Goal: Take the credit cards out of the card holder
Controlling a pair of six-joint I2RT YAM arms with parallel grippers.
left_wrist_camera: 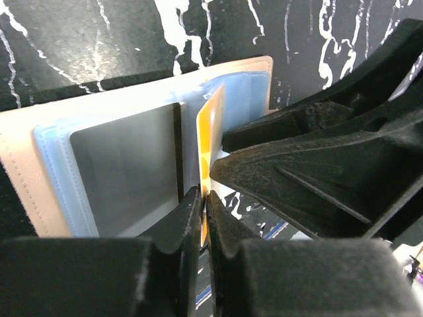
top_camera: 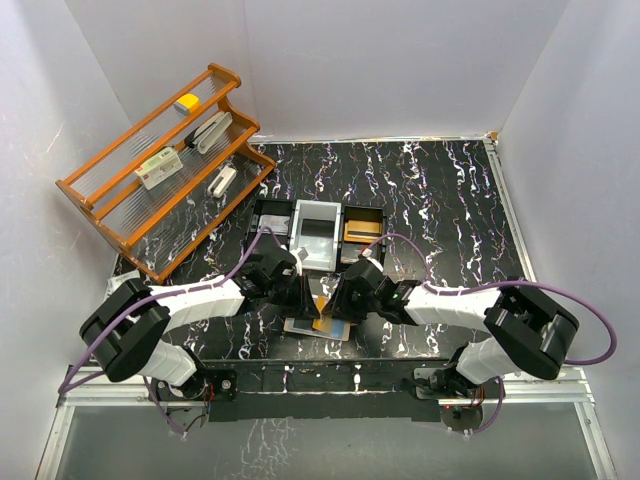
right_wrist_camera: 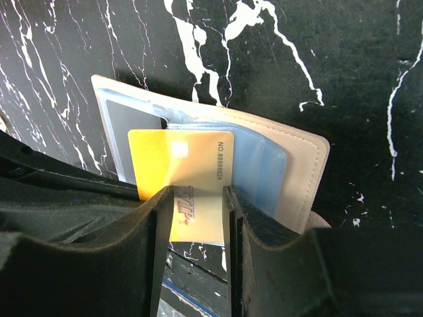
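Currently, the left gripper [left_wrist_camera: 203, 206] is clamped on the near edge of the orange card [left_wrist_camera: 210, 142], with one finger flat against each face. The card stands on edge and runs straight away from those fingertips, its long axis in line with them.

The right gripper [right_wrist_camera: 198, 198] faces the same card broadside. Its fingers are spread and grip nothing. The card's printed face lies just beyond the gap and is wider than it, its short axis crossing from one finger to the other. Whether the right fingertips press on the card holder [right_wrist_camera: 301, 165] cannot be told.

The holder lies open and flat beneath and beyond both sets of fingertips. A grey card [left_wrist_camera: 125, 172] sits in the sleeve to the left of the left fingers.

In judgement, the left arm owns the extraction and should draw back along the card's own plane.

Farther out on the table [top_camera: 440, 200], near the holder's far side, stands the tray [top_camera: 316, 222]. Any lift should stay short of it.
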